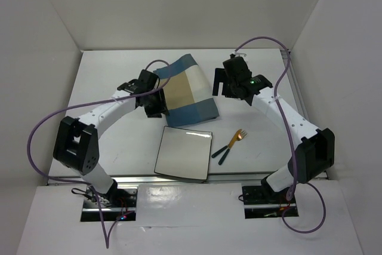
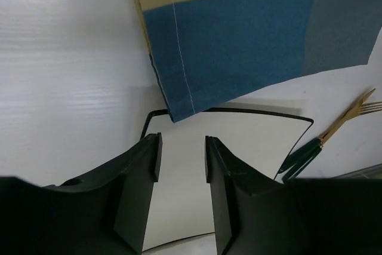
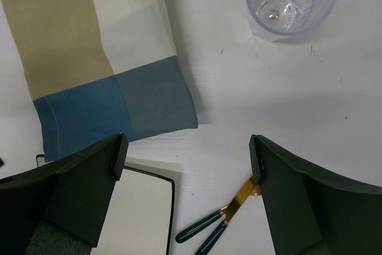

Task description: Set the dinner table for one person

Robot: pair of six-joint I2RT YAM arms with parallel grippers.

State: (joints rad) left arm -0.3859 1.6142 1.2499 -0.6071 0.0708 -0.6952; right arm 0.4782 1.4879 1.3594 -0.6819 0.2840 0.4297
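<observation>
On the white dinner table (image 1: pixel 113 76) lies a blue-and-tan placemat (image 1: pixel 188 91); its near corner overlaps the far edge of a square white plate (image 1: pixel 184 153). A gold fork (image 1: pixel 239 135) and a second green-handled utensil (image 1: pixel 224 156) lie right of the plate. My left gripper (image 1: pixel 157 107) hovers at the placemat's left edge, open and empty, with the plate (image 2: pixel 239 141) and placemat (image 2: pixel 239 46) ahead of it. My right gripper (image 1: pixel 224 88) is wide open and empty above the placemat's right edge (image 3: pixel 107 76). A clear glass (image 3: pixel 291 1) stands beyond it.
White walls close in the table on the left, back and right. The cutlery's green handles (image 3: pixel 206 231) lie just ahead of my right gripper (image 3: pixel 188 153), beside the plate's corner (image 3: pixel 143 213). My left gripper (image 2: pixel 182 147) hangs near the plate's far edge. Bare table (image 3: pixel 286 100) lies between glass and cutlery.
</observation>
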